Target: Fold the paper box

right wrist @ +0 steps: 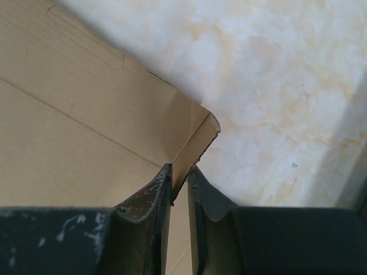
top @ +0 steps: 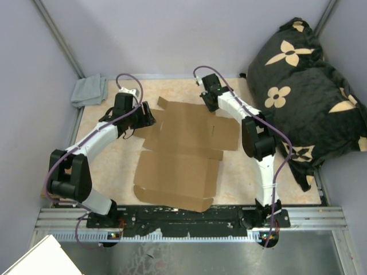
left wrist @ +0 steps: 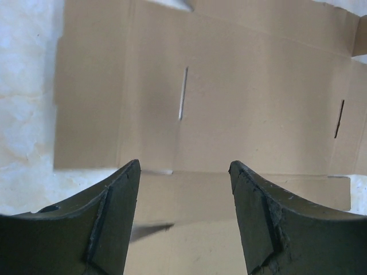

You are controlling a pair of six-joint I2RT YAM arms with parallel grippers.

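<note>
Two arms reach to the far corners of the box (top: 180, 172), which lies flat and unfolded mid-table. At its 1 o'clock corner the right gripper (right wrist: 179, 172) is pinched almost closed on the thin edge of a corner flap, with cardboard between its fingers. At 10 o'clock the left gripper (left wrist: 183, 165) hovers with its jaws wide apart and empty above the left flap. The pinch looks shallow and could slip or tear. The flap should probably swing in an arc about its crease rather than be pulled straight up, while the left gripper presses the panel down so the sheet cannot slide.
</note>
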